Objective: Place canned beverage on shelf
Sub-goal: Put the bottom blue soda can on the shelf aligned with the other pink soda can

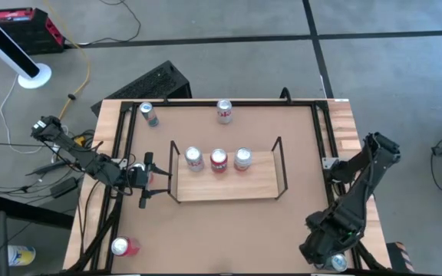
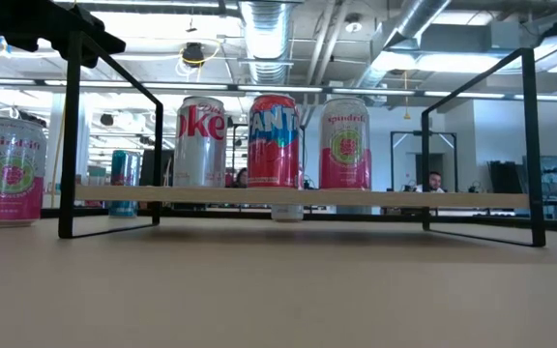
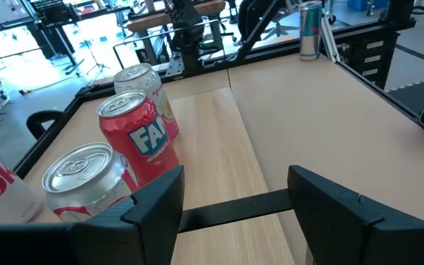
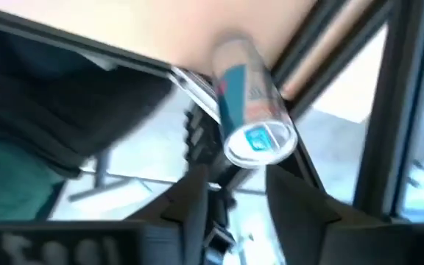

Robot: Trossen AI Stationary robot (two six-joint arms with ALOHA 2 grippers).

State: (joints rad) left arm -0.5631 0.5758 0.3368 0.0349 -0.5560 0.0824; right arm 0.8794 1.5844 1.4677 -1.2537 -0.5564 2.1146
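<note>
From above, the shelf (image 1: 225, 182) is seen at the middle of the counter (image 1: 298, 222), with three cans lined along its far edge: a silver can (image 1: 193, 159), a red can (image 1: 219, 160) and a pink can (image 1: 242, 159). One place is left free at the shelf's right end. The left gripper (image 1: 146, 181) is held just off the shelf's left end. The right gripper (image 1: 324, 249) hangs at the counter's near right corner, over a blue-topped can (image 1: 338, 262).

At counter level, the three cans are shown upright on the board, well spaced.

In the left wrist view, the fingers (image 3: 160, 206) are parted and nothing is between them.

In the right wrist view, the blue-topped can (image 4: 252, 110) lies just ahead of the fingers (image 4: 197, 199), which stand apart; it seems not yet grasped, though blur leaves this uncertain.

The pickup is judged to be still under way. Next, the fingers must be closed around the can, which must then be lifted clear of the rail and carried to the free place.
</note>
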